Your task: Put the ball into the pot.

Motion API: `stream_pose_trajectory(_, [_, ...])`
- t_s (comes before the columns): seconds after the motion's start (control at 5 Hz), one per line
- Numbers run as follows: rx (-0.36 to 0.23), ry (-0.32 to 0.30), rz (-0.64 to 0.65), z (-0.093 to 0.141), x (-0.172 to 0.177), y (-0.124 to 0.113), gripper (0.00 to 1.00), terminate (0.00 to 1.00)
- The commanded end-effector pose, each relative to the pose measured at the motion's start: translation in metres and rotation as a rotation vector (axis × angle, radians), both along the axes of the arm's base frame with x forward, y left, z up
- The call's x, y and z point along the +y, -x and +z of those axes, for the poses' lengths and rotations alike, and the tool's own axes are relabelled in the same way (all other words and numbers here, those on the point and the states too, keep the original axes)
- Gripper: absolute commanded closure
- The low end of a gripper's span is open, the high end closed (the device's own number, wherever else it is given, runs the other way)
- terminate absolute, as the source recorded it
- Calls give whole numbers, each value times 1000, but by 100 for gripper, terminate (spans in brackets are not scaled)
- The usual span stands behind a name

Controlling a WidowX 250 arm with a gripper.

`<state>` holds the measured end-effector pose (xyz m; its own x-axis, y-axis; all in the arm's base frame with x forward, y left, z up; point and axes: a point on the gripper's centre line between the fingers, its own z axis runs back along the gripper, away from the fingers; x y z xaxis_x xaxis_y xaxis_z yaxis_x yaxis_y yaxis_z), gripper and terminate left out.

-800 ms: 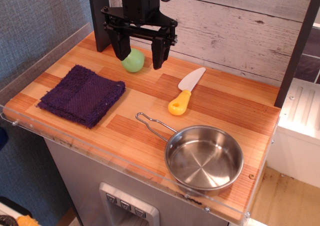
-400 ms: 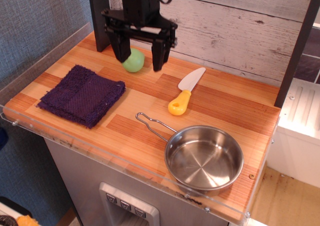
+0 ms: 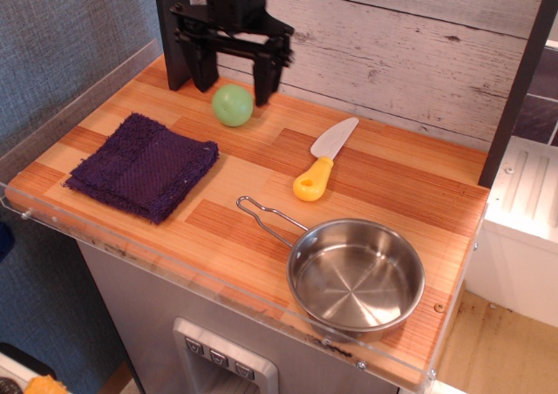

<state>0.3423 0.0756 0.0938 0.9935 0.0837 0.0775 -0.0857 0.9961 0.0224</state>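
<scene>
observation.image shows the pincer (image 3: 232, 82) spread wide and empty, the ball (image 3: 233, 105) resting just below and slightly forward of its fingertips

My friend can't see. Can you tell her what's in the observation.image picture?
A black robot pincer hangs open just above a small green ball at the back of a wooden table. Nearer the front sit an empty shiny pot, a yellow-handled toy knife and a purple cloth.

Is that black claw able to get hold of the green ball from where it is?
Probably yes. The gripper hangs open just above and behind the ball, and nothing lies between them; the cloth and knife sit well aside.
</scene>
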Motion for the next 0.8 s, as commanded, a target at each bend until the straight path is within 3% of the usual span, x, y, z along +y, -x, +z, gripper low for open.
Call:
stream_pose_trajectory(0.0, [-29, -66, 31, -1, 28, -36, 0, 0])
stream_pose_trajectory(0.6, [33, -126, 18, -33, 27, -69, 0, 0])
